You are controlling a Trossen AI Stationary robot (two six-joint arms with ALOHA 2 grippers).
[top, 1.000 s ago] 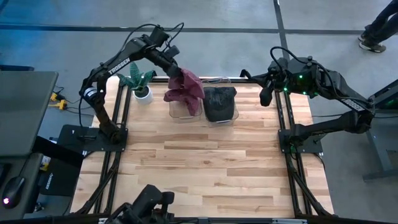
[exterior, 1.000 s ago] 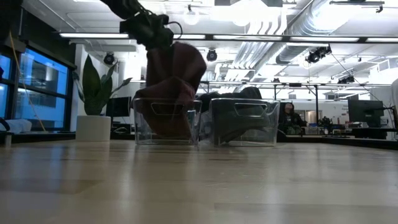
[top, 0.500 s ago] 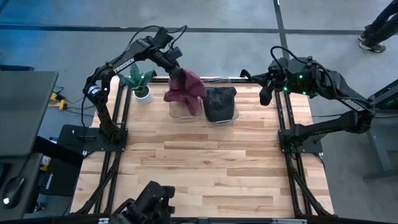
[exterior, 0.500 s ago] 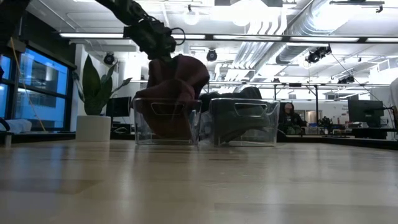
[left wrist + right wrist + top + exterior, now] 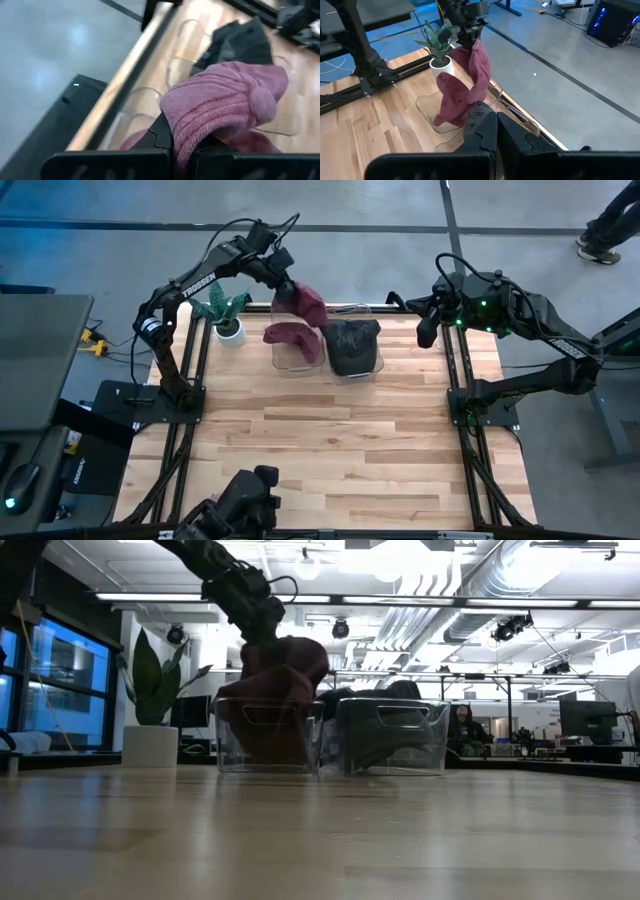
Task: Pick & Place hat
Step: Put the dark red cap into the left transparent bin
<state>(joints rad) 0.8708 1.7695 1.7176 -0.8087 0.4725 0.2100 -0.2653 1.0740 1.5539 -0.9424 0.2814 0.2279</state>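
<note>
A maroon knit hat [image 5: 303, 304] [image 5: 282, 680] hangs from my left gripper [image 5: 283, 285] [image 5: 185, 152], which is shut on it above the left clear bin [image 5: 290, 361] [image 5: 268, 738] at the table's far edge. The hat's lower part [image 5: 290, 335] lies inside that bin. A black hat [image 5: 352, 343] [image 5: 241, 42] rests in the right clear bin [image 5: 376, 366] [image 5: 392, 736]. My right gripper [image 5: 425, 332] [image 5: 494, 131] waits shut, high over the table's far right corner. My left gripper pinches a bunched fold of the maroon hat's knit [image 5: 186, 131] between its two fingers, near the hat's upper end. The fingers come from above and from the table's left, slanting down. The hat hangs slack below them, its lower end [image 5: 451, 107] down in the left bin.
A potted plant in a white pot [image 5: 226, 317] [image 5: 152, 715] stands just left of the bins. The two bins touch side by side. The wooden table top [image 5: 330, 450] stretches bare from the bins to the near edge.
My left gripper has moved down toward the left bin, staying shut on the maroon hat. The hat has sunk lower; its bottom part has folded and settled in the bin while its top stays in the fingers.
</note>
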